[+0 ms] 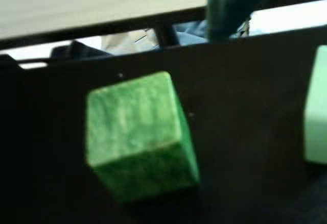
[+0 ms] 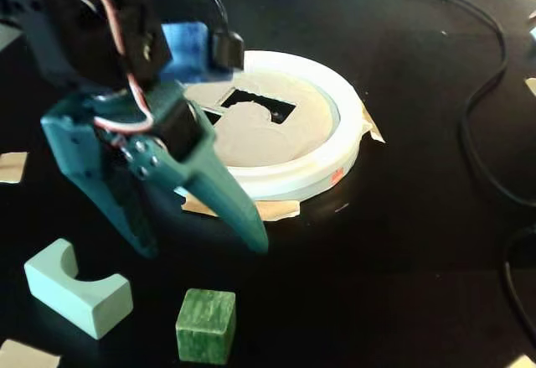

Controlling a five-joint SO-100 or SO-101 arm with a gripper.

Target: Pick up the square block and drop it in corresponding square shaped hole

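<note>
The square block is a green wooden cube (image 2: 205, 326) lying on the black table near the front edge. In the wrist view it fills the lower middle (image 1: 140, 137). My teal gripper (image 2: 201, 245) hangs open just above and behind the cube, fingertips wide apart and holding nothing. One dark finger (image 1: 227, 15) shows at the top of the wrist view. Behind the gripper stands a white round container (image 2: 301, 179) with a cardboard lid. A dark cut-out hole (image 2: 260, 106) shows in the lid, and the arm partly hides a second opening to its left.
A pale green arch-shaped block (image 2: 79, 288) lies left of the cube, and its edge shows at the right in the wrist view (image 1: 318, 106). Black cables (image 2: 481, 108) run along the right side. Tan scraps lie at the left edge (image 2: 12, 167).
</note>
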